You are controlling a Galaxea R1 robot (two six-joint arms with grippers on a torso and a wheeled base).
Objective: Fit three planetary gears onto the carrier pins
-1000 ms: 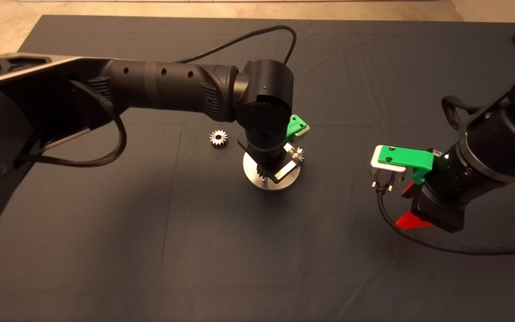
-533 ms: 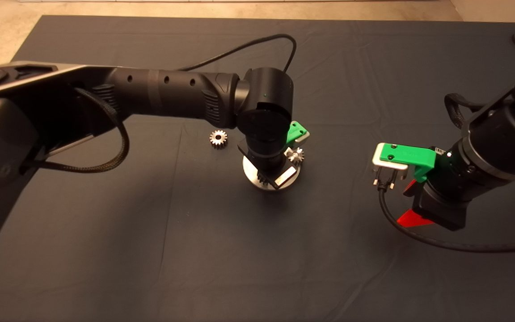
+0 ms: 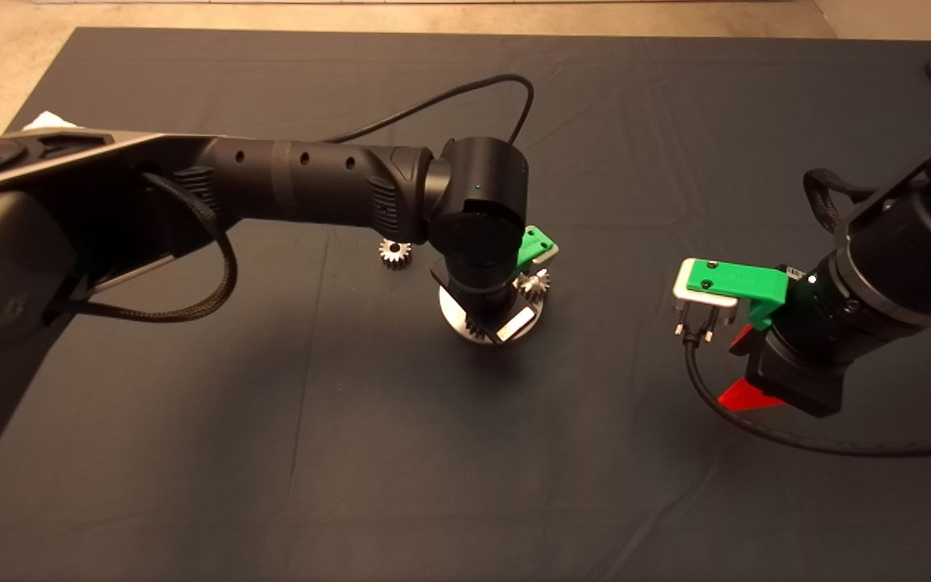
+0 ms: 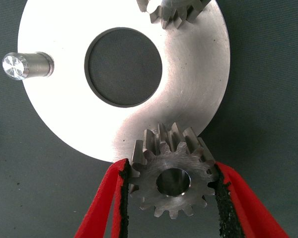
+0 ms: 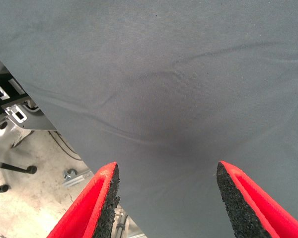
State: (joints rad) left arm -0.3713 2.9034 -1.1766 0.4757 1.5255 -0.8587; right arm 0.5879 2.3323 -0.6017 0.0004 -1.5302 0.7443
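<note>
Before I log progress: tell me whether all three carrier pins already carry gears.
No: one carrier pin on the disc stands bare in the left wrist view.

My left tool (image 4: 171, 198) has red fingers (image 4: 102, 208) lined with black pads (image 4: 221, 206); its mount shows green in the head view. The small toothed metal planetary gear (image 4: 171, 179) between the pads is shiny silver with a dark bore. The flat round metal disc (image 4: 188, 94) is brushed silver, its centre hole showing dark grey. The short upright carrier pin (image 4: 26, 65) is bright silver. The table (image 3: 352, 453) carries a plain dark grey mat. My right tool (image 5: 164, 203) is red-fingered with black pads too.
</note>
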